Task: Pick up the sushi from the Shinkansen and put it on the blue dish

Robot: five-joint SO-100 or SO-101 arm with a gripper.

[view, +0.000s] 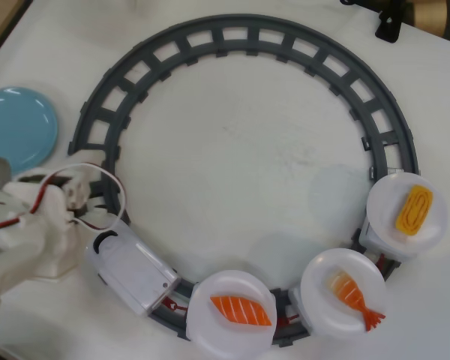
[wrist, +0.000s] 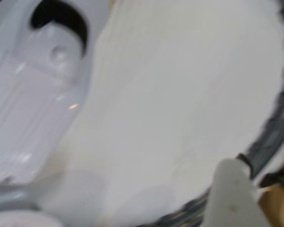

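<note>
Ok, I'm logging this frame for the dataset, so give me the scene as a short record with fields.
track: grey ring
Shinkansen: bottom left of ring, nose toward arm
first plate: salmon nigiri
second plate: shrimp piece
third plate: egg piece
blue dish: left edge, empty
arm: white, lower left
gripper: jaws not readable

White tabletop (view: 232, 150) under soft even light, faint shadows, wooden strip (view: 0, 22) at upper left edge
</note>
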